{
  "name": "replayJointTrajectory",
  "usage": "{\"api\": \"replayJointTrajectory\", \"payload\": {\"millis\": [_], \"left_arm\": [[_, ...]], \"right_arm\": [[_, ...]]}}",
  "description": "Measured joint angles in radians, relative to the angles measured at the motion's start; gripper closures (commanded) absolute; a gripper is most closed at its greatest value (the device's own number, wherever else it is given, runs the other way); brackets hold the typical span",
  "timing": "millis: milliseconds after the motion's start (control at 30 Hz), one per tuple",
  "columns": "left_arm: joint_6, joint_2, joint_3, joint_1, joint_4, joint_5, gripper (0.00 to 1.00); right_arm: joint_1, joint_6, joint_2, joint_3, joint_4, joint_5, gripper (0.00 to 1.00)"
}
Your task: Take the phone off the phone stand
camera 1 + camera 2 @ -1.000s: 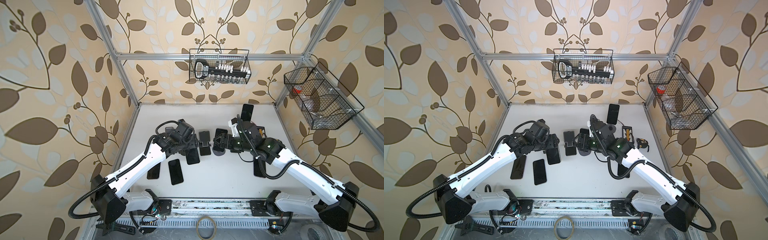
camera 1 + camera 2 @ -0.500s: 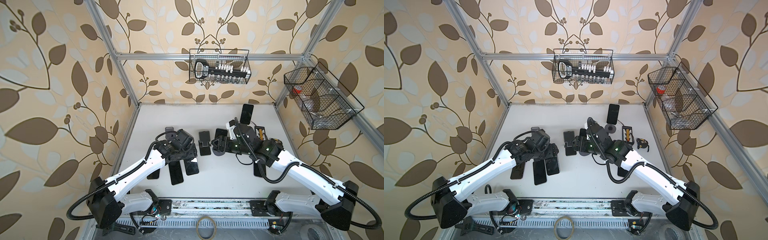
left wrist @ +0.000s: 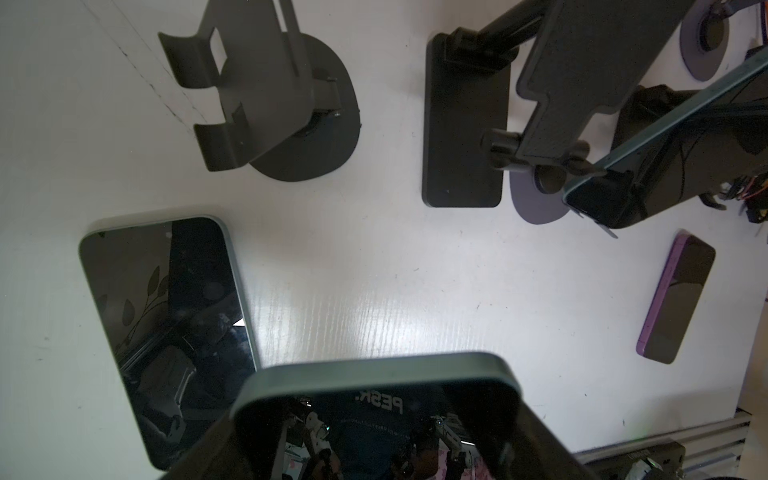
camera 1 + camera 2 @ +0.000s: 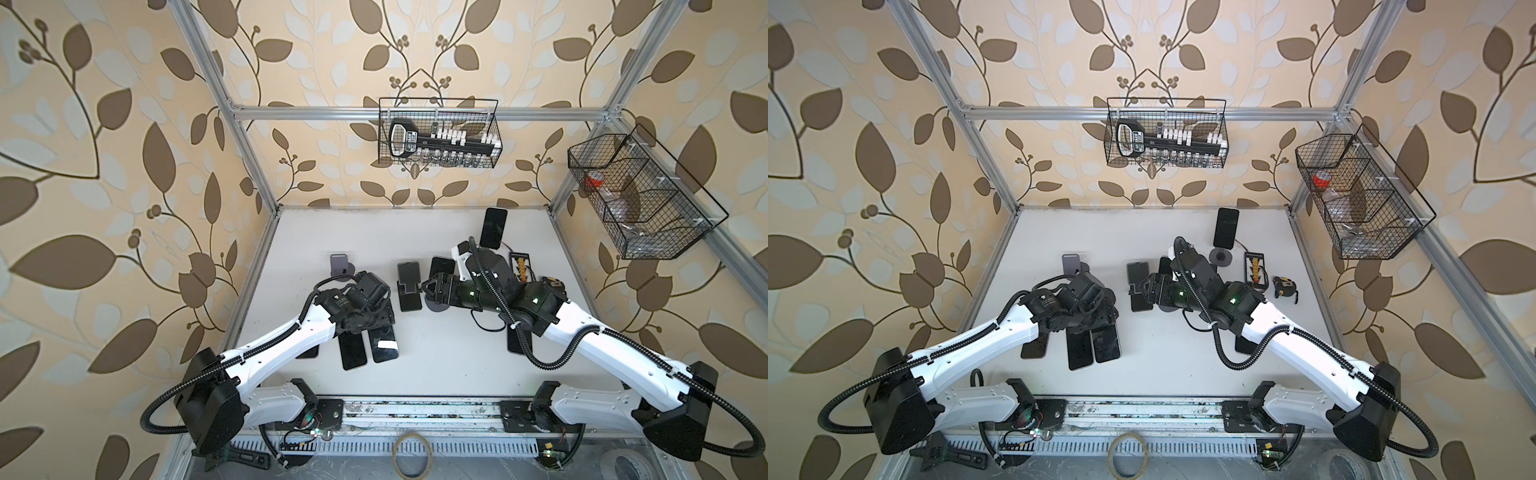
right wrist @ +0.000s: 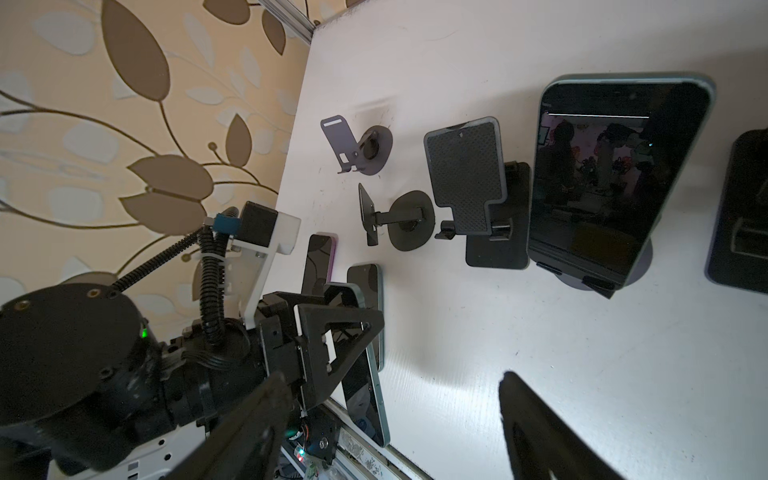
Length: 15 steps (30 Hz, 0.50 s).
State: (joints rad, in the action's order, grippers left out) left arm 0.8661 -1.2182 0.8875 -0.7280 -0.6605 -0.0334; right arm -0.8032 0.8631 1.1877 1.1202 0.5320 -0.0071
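Count on your table: six phones, and five stands that can be made out.

Your left gripper is clamped on the phone. It is off every stand and tilted low over the table, just beside a flat phone. Whether its lower end touches the surface cannot be told. A third phone lies half under that arm.

Your right gripper has its fingers apart and empty. It faces a teal-edged phone leaning on a round-base stand. A rear phone sits on the rear stand.

Three stands are empty: a grey stand, a dark stand and a rectangular-base stand.

The right wrist view shows the dark stand in the open. In both top views you cannot pick it out by the left gripper. The left wrist view shows the purple phone whole. From above, the right arm hides most of it.

Two wire baskets hang on the frame, a rear basket and a side basket.
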Motion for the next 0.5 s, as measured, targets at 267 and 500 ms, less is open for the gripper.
{"api": "replayJointTrajectory", "payload": {"millis": [267, 500], "left_arm": [[0.000, -0.073, -0.017, -0.006, 0.045, 0.009, 0.50], [-0.001, -0.128, -0.026, -0.006, 0.068, 0.015, 0.50]], "right_arm": [[0.000, -0.005, 0.030, 0.000, 0.003, -0.002, 0.19], [0.000, -0.015, 0.037, 0.000, 0.003, -0.004, 0.19]]}}
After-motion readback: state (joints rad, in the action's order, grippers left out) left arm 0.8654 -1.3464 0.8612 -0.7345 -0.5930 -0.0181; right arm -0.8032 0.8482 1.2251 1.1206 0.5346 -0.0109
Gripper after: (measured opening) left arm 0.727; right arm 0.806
